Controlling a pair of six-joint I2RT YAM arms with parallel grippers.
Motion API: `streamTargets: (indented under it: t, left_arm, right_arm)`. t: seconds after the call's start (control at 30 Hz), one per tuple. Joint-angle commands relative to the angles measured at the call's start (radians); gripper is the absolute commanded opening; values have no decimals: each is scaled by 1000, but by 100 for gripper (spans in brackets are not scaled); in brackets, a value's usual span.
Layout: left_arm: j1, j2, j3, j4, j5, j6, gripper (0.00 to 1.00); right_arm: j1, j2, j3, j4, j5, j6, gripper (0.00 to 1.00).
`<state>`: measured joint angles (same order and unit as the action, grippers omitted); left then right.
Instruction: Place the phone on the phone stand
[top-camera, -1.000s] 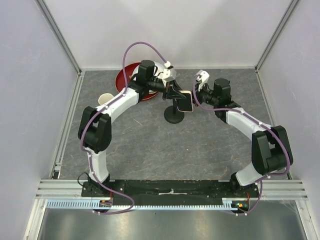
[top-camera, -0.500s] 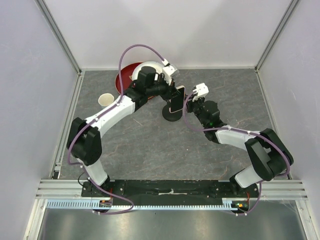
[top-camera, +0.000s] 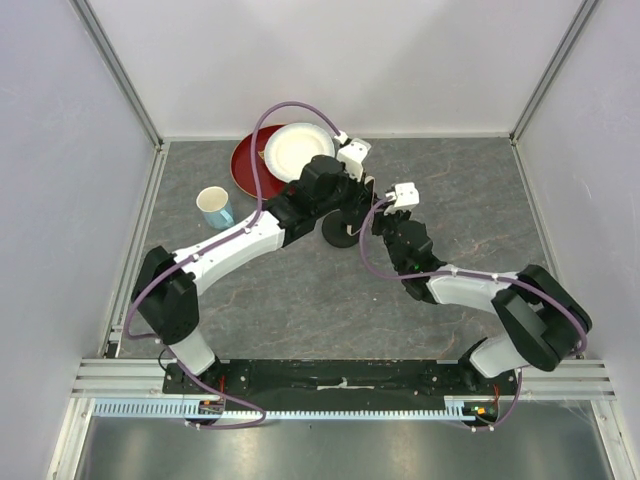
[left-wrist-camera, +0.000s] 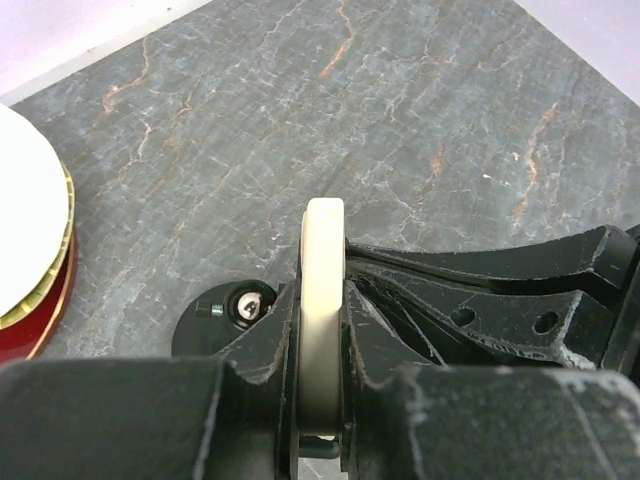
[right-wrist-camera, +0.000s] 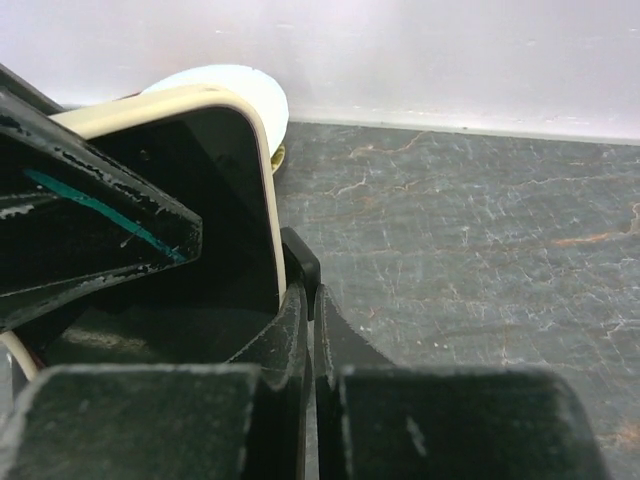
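My right tool (right-wrist-camera: 312, 312) has its fingers together just beside the phone (left-wrist-camera: 323, 250), which my left tool (left-wrist-camera: 322, 315) clamps on edge right by the phone stand (top-camera: 340, 238). I think I should lower it slowly and let go only when the stand carries it.

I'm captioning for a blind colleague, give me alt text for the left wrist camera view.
The phone, seen edge-on with its cream rim, is clamped in the left gripper above a grey stone-patterned table. Part of the black phone stand shows beside it, and stacked plates sit at the frame's edge.
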<state>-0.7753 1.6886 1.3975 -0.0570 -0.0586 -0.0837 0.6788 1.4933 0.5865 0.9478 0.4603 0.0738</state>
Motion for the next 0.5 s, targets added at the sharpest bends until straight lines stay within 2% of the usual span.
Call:
streamTargets:
  t: [0.0,0.2,0.27,0.3,0.33,0.43,0.47]
  left_arm:
    - [67,42,-69,19,-270,-27,2]
    - [77,37,-94,-9,-248,-105,2]
    - [77,17,-124,11,-225,-108,2]
    - [77,11,-132,13,-218,-108,2]
    - [77,5,-138,3,-204,-110,2]
    - [77,-33,-152,-27,-146,-108,2]
    - [77,-55,-164,-41,-126,-106,2]
  right_arm:
    - [64,-187,-45,-72,-159,-12,0]
    - [41,-306,-85,-116,-305,-28,0]
    - [33,-312,-64,-185,-333,-25,2]
    - [27,-312,-47,-201,-339,-14,7]
    - [9,-309,-42,-211,-374,-9,19]
    - [-56,-288,-27,-244,-434,27,41]
    - [-79,-283,-25,-248,-501,38,44]
